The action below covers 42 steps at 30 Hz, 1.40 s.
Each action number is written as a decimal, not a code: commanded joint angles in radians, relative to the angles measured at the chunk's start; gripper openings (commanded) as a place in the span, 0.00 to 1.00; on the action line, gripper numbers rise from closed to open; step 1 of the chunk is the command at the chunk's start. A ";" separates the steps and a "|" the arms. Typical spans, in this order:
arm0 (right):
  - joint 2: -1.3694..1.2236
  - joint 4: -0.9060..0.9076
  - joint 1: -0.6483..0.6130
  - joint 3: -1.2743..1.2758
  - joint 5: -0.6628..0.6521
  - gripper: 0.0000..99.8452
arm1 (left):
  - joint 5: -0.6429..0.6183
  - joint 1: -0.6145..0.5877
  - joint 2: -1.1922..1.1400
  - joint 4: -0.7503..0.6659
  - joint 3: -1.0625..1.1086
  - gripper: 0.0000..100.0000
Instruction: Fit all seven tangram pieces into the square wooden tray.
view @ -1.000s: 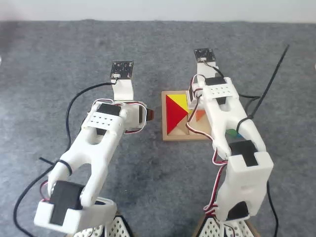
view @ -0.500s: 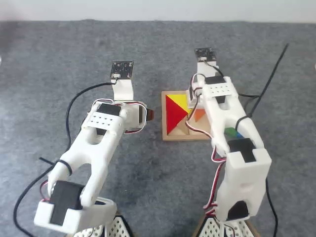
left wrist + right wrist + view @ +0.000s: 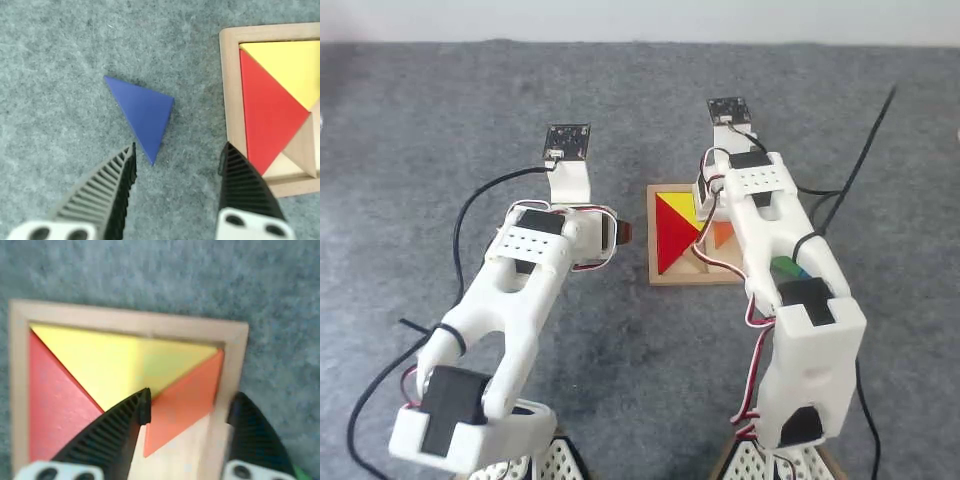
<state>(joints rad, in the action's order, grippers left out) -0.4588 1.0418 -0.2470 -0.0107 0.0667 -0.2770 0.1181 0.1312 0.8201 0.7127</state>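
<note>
So right now the square wooden tray (image 3: pixel 654 272) sits on the grey mat (image 3: pixel 440 120) in the middle of the table, with the right arm (image 3: pixel 790 260) stretched out over its far-right part. Four pieces are in it as far as I can see: a big red triangle (image 3: pixel 672 235) along the side nearest the left arm, a big yellow triangle (image 3: pixel 682 205) along the far edge touching the red one, a smaller orange parallelogram (image 3: pixel 723 236) tucked against the yellow on the other side, and a small plain-wood triangle against the red one. The rest of the tray floor is bare wood. In the right wrist view the right gripper (image 3: pixel 192 396) hangs over the orange parallelogram with its jaws apart and nothing between them. One tip is above the seam where yellow meets orange, the other is out over the tray's rim. The left gripper (image 3: pixel 179 150) is also spread wide and holding nothing, hovering over the mat just beside the tray. A blue triangle (image 3: pixel 142 112) lies flat on the mat ahead of its fingertips, near the tray but not touching it. From above you can also catch a green piece (image 3: pixel 783 266) and a sliver of something blue (image 3: pixel 803 272) on the mat, mostly hidden under the right arm, outside the tray.
</note>
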 commanded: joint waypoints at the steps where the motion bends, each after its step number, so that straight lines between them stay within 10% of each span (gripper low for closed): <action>1: 0.001 0.067 0.005 -0.021 0.000 0.16 | 0.011 0.000 0.009 -0.017 -0.025 0.25; 42: -0.027 0.222 -0.088 -0.161 -0.008 0.27 | 0.011 0.002 0.011 -0.014 -0.025 0.25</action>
<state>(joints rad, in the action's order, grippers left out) -0.4895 1.2505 -0.3314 -0.1274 0.0652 -0.2770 0.1181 0.1312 0.8201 0.7127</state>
